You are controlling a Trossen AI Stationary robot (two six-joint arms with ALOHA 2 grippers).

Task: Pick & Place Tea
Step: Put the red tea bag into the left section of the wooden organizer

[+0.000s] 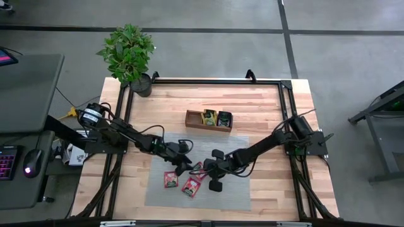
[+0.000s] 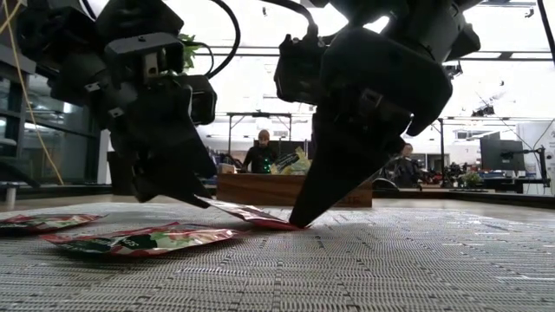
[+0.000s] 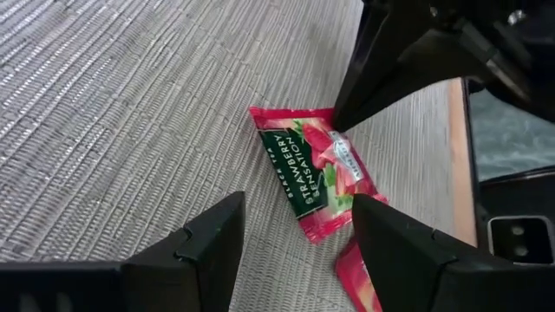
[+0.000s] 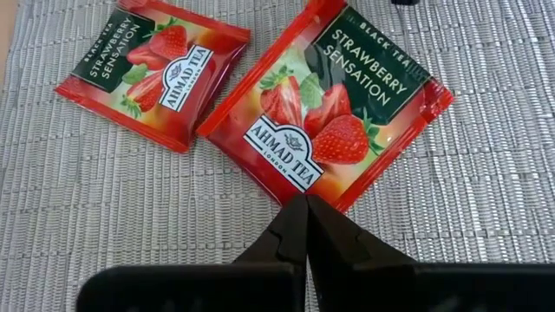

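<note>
We see a wooden table (image 1: 265,107) carrying a grey mat (image 1: 233,195), with a plant (image 1: 128,53) at its far left corner and a tray (image 1: 208,119) holding sachets beyond the mat. On the mat lie three red strawberry sachets: one (image 1: 170,180) toward the left, one (image 1: 191,186) just beside it, and one (image 1: 197,168) between the grippers. The left gripper (image 1: 183,165) stands low over this third sachet (image 3: 314,172), fingers spread apart. The right gripper (image 1: 208,169) meets it from the opposite side, fingers (image 4: 299,227) pressed together, empty, tips at the edge of a sachet (image 4: 328,108).
</note>
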